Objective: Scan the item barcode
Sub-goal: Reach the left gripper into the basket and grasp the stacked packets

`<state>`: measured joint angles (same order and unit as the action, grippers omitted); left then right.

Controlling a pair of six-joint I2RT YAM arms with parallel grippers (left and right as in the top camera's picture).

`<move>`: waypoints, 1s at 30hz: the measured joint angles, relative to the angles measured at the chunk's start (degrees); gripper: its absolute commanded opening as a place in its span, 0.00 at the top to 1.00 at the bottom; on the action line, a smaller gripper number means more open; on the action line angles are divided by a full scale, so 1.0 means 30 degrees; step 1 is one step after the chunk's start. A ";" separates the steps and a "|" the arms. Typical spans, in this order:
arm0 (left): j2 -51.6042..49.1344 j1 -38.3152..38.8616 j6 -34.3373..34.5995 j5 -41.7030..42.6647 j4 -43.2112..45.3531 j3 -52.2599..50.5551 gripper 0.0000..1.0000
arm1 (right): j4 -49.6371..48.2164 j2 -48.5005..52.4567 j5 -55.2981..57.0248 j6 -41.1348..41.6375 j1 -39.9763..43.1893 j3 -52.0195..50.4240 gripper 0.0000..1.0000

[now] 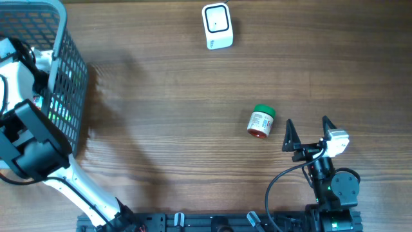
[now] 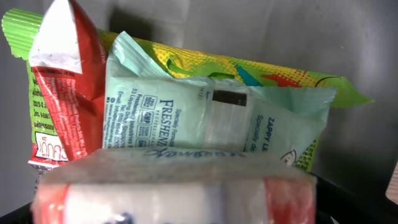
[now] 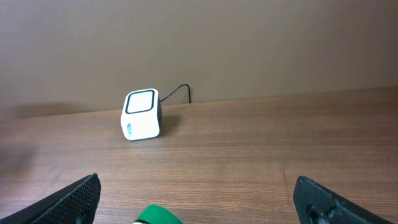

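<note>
On the wooden surface point(image 1: 167, 96), towards my right side, a small jar point(image 1: 261, 122) lies on its side, green cap pointing at the far edge and a red end facing the near edge. The right claw point(image 1: 308, 122) sits just beside it, not touching. Its two dark fingers are spread wide apart with nothing between them. From the right wrist camera I only catch the green cap point(image 3: 155, 216) at the bottom edge, between the spread fingers point(image 3: 68, 199).

The white barcode scanner point(image 1: 217, 26) stands near the far edge, well apart from the jar, its framed window facing the near edge. In the right wrist view its cable trails off behind it.

Over on the left, the left arm point(image 1: 29, 142) reaches into the grey mesh basket point(image 1: 64, 77). The left claw's fingers are wide apart. The left wrist camera is close in on packets: a red packet point(image 2: 62, 81) on the left, a lime-green packet point(image 2: 249, 71) behind, and a pale mint pouch point(image 2: 205, 118) with printed text in front of it. A blurred white and red item point(image 2: 174, 193) fills the bottom of that view.
</note>
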<state>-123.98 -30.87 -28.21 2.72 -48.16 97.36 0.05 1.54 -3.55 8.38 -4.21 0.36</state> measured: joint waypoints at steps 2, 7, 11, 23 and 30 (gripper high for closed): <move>0.0000 0.0146 -0.0007 -0.0291 -0.0095 0.0000 0.00 | 0.0000 0.0000 -0.0007 0.0000 0.0000 -0.0007 0.00; 0.0000 0.0168 -0.0007 -0.0393 -0.0153 0.0036 0.00 | 0.0000 0.0000 -0.0007 -0.0007 0.0000 0.0000 0.00; 0.0000 0.0168 -0.0634 -0.0401 -0.0714 0.0109 0.00 | 0.0000 0.0000 -0.0007 -0.0007 0.0000 0.0000 0.00; 0.0503 0.0175 -0.2448 -0.0962 0.1144 -0.1443 0.00 | 0.0000 0.0000 -0.0007 0.0000 0.0000 0.0000 0.00; 0.1013 -0.0087 -0.0721 -0.2098 0.3716 -0.2521 0.04 | 0.0000 0.0000 -0.0007 -0.0007 0.0000 0.0000 0.00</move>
<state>-120.95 -31.14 -30.37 -3.57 -37.01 89.80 0.05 1.54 -3.57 8.36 -4.21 0.36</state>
